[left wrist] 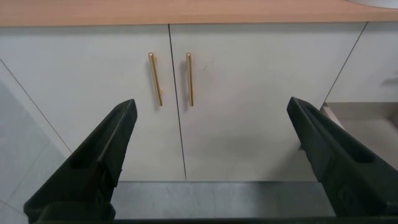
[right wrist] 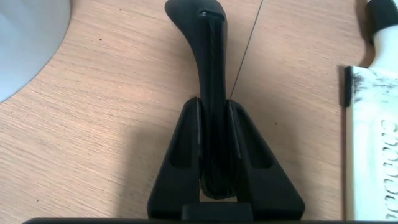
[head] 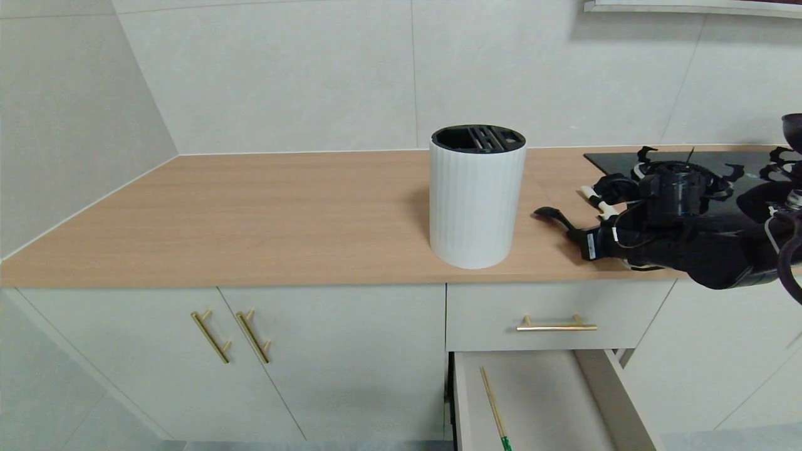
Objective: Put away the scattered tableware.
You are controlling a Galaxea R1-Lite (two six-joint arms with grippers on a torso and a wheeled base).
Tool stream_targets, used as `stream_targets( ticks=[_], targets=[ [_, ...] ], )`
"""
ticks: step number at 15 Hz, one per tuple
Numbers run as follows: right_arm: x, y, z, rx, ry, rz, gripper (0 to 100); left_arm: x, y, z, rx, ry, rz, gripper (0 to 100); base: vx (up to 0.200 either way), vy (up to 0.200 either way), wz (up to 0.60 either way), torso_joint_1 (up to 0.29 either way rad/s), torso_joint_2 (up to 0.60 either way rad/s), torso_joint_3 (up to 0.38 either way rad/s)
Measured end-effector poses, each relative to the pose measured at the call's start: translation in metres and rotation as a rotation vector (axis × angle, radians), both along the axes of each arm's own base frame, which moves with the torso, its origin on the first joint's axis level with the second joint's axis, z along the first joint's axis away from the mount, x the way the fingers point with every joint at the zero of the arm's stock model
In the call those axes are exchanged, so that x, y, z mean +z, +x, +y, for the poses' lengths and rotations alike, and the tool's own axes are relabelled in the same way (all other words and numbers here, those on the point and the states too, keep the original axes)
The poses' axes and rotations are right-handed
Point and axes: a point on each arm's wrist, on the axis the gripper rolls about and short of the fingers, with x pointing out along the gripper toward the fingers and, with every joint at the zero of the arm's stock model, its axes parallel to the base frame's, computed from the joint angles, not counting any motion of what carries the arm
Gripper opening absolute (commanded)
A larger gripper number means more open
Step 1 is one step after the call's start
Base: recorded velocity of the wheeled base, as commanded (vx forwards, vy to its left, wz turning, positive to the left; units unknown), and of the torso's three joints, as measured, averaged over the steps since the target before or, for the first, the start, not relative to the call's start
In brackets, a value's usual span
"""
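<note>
Black utensil point(right wrist: 200, 28): clamped by the right end effector point(right wrist: 215, 107), likely for lifting;
White holder point(head: 476, 207): stood near on the bench point(head: 250, 213), slots upward;
Left end effector point(left wrist: 211, 107): released, unused

From where I am standing, the right arm point(head: 720, 250) is showing a bulky matte black shell, rounded at the joints. Thin dark cables point(head: 617, 233) are looping along its wrist and a thick black cable point(head: 787, 263) is curling behind. The right gripper point(right wrist: 213, 124) is wearing two black wedge-shaped fingers point(right wrist: 177, 168). The left gripper point(left wrist: 211, 107) is showing similar tapered black fingers point(left wrist: 102, 155), dull and unmarked.
</note>
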Motion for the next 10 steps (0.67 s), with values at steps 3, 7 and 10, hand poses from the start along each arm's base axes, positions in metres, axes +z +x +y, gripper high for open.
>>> stream_targets(
  ticks=[3,7,10],
  targets=[
    [0.001,-0.001,0.000,0.000,0.000,0.001,0,0.000,0.000,0.000,0.000,0.000,0.000,100,0.000,0.000,0.00,0.000,0.00,0.000],
    [0.006,-0.009,0.001,-0.005,0.019,0.056,0,0.000,0.000,0.000,0.000,0.000,0.000,100,0.000,0.000,0.00,0.000,0.00,0.000],
    [0.025,-0.028,0.006,-0.031,0.068,0.140,0,0.000,0.000,0.000,0.000,0.000,0.000,100,0.000,0.000,0.00,0.000,0.00,0.000]
  ],
)
